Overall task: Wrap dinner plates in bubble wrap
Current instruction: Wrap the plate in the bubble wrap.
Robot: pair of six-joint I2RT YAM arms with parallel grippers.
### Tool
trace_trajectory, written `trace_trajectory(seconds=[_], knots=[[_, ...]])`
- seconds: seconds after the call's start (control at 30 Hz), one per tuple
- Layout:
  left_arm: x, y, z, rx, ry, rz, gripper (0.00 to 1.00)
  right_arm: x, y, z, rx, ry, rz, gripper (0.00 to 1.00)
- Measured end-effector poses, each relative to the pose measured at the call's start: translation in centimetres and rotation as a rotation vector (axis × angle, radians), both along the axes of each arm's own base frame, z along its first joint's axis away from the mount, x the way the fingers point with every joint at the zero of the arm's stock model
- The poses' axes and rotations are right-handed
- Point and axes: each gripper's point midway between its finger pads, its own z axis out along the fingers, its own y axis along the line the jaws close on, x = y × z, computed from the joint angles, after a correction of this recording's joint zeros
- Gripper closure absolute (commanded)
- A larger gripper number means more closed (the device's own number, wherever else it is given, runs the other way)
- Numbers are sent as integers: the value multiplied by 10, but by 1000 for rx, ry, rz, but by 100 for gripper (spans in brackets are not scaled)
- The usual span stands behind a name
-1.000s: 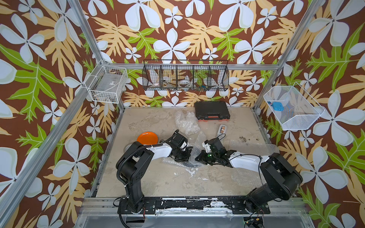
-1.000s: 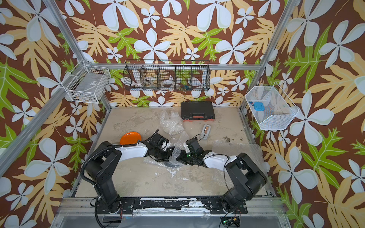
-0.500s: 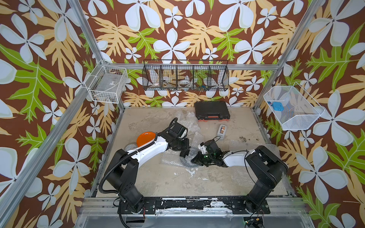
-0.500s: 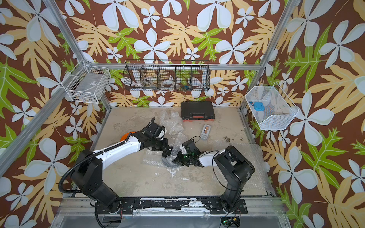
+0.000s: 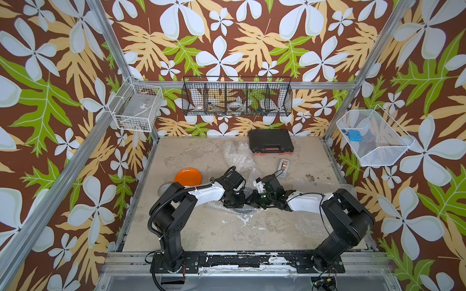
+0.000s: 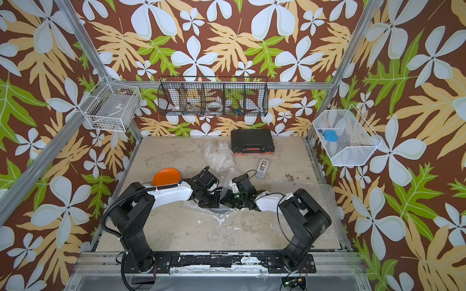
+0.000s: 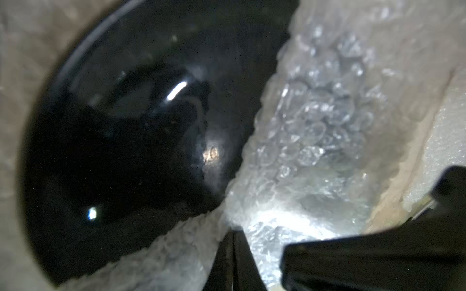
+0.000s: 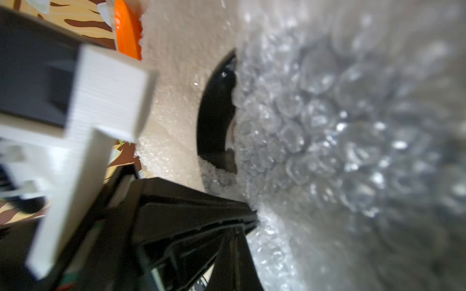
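Black wire basket (image 5: pixel 237 78): fixed to the back wall and divided into compartments. A roll of tape (image 5: pixel 236 107) sits in a middle compartment. The other contents are too small to identify.
White wire basket (image 5: pixel 133 124): fixed to the left wall. It holds a pale flat item that cannot be identified.
White mesh basket (image 5: pixel 378 154): fixed to the right wall. It holds one small blue item (image 5: pixel 353 135).
Black case (image 5: pixel 270 142): closed, lying on the bench (image 5: pixel 201 226) at its back edge.
Black plate (image 7: pixel 126 151): glossy and round, lying at bench centre between both arms. One side is bare; the other lies under the bubble wrap (image 7: pixel 315 126).
Bubble wrap: clear, crinkled and dotted with round bubbles. It is folded over part of the black plate, with its edge bunched.
Crumpled sheet (image 5: pixel 237 156): loose, lying to the left of the black case.
Flat sheet (image 6: pixel 322 194): spread on the right side of the bench.
Orange plate (image 5: pixel 188 176): glossy and unwrapped, on the left side of the bench.
Left fingers (image 7: pixel 224 259): clenched, pinching the bunched edge of the bubble wrap.
Right fingers (image 8: pixel 243 262): clenched, with the tips at the bubble wrap. A grip cannot be confirmed.
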Motion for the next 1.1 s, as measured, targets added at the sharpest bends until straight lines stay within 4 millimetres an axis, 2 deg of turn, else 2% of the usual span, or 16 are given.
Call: trace_trajectory(seconds=[0.07, 0.13, 0.2, 0.3, 0.4, 0.5, 0.67, 0.77, 0.87, 0.93, 0.97, 1.03, 1.07, 1.1], knots=[[3, -4, -1, -19, -17, -10, 93, 17, -15, 14, -6, -44, -29, 67], [3, -5, -1, -28, -22, -16, 93, 36, -33, 25, -19, -88, -59, 57], [3, -6, -1, -37, -24, -19, 93, 58, -53, 34, -41, -130, -88, 50], [3, -6, -1, -42, -27, -22, 93, 84, -80, 35, -82, -160, -116, 39], [3, -7, -1, -46, -30, -25, 93, 105, -98, 27, -109, -162, -117, 36], [3, -7, -1, -46, -32, -29, 93, 121, -100, 20, -125, -164, -89, 37], [5, -5, 0, -33, -46, -38, 93, 143, -90, 11, -115, -168, -38, 41], [5, -5, 0, -31, -50, -42, 93, 160, -86, 5, -121, -178, -27, 61], [5, -5, 1, -29, -55, -46, 93, 164, -89, -1, -146, -178, -26, 79], [6, -5, 4, -31, -62, -48, 93, 162, -92, -4, -159, -174, -28, 82], [6, -5, 5, -29, -66, -49, 93, 158, -93, -7, -166, -165, -27, 75], [7, -5, 7, -29, -76, -54, 93, 150, -98, -12, -189, -147, -34, 51], [8, -5, 8, -25, -78, -56, 93, 145, -101, -15, -198, -136, -38, 43], [8, -4, 8, -22, -80, -58, 93, 142, -103, -16, -204, -133, -41, 40]])
